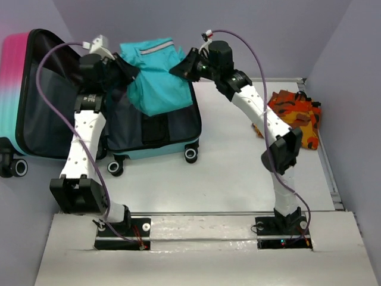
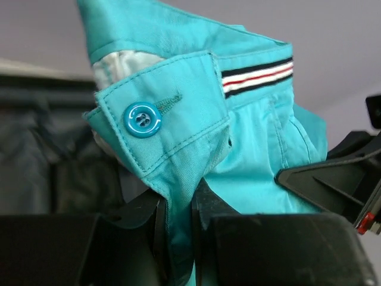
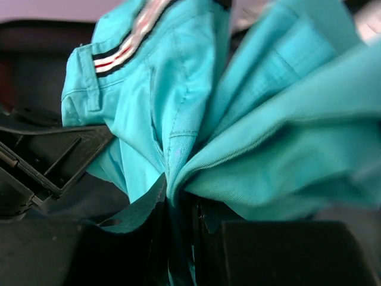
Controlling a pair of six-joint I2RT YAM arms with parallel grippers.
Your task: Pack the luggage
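Observation:
The luggage (image 1: pixel 18 89) lies open at the back left, its pink-to-teal lid standing up and its dark grey lined base (image 1: pixel 152 134) flat on the table. Both grippers hold up teal trousers (image 1: pixel 156 74) over the open base. My left gripper (image 1: pixel 128 70) is shut on the trousers at their left side; in the left wrist view (image 2: pixel 178 232) the cloth by the button (image 2: pixel 141 119) is pinched between the jaws. My right gripper (image 1: pixel 181 68) is shut on their right side; the right wrist view (image 3: pixel 178 232) shows a fold clamped between the jaws.
An orange patterned garment (image 1: pixel 294 116) lies crumpled at the table's right edge. Grey walls close in at the back and right. The suitcase's black wheels (image 1: pixel 190 155) stand at its near edge.

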